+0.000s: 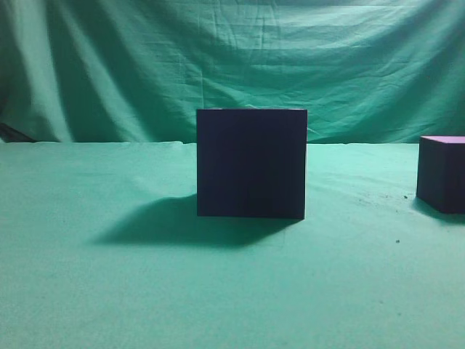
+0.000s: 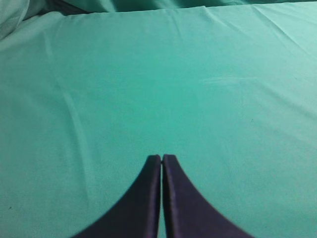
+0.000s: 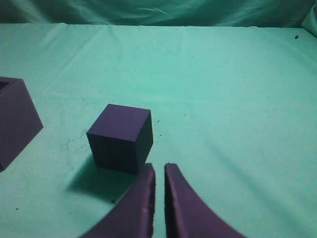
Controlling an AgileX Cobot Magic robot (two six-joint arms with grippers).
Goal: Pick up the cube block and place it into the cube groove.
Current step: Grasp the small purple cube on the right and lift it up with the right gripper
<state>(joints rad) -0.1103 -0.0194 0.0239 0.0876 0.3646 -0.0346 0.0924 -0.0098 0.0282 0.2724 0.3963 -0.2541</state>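
Green cloth point(image 1: 109, 291) covers the whole table and hangs as a backdrop behind it, and on that cloth nothing of the task looks done yet. The cube groove point(image 1: 251, 163), a large dark navy-purple box, stands upright near the middle of the table; from the side its opening cannot be seen, though the right wrist view catches one corner of it point(image 3: 15, 119) with a hint of a hollow top. The cube block point(image 1: 442, 174), smaller and dark purple with a paler top face, sits on the cloth well to the right of the groove, apart from it and untouched. The right gripper point(image 3: 158, 171) hovers just in front of the cube block point(image 3: 121, 139) and slightly to its right as that wrist camera sees it, near but not around it; its two dark fingers stand almost together with only a thin slit between them, and they hold nothing. The left gripper point(image 2: 162, 158) points at bare cloth far from the groove, its fingers pressed closed and empty. By my reading, everything remains: opening the right fingers, closing them around the block, lifting it, carrying it leftward to the groove and lowering it inside.
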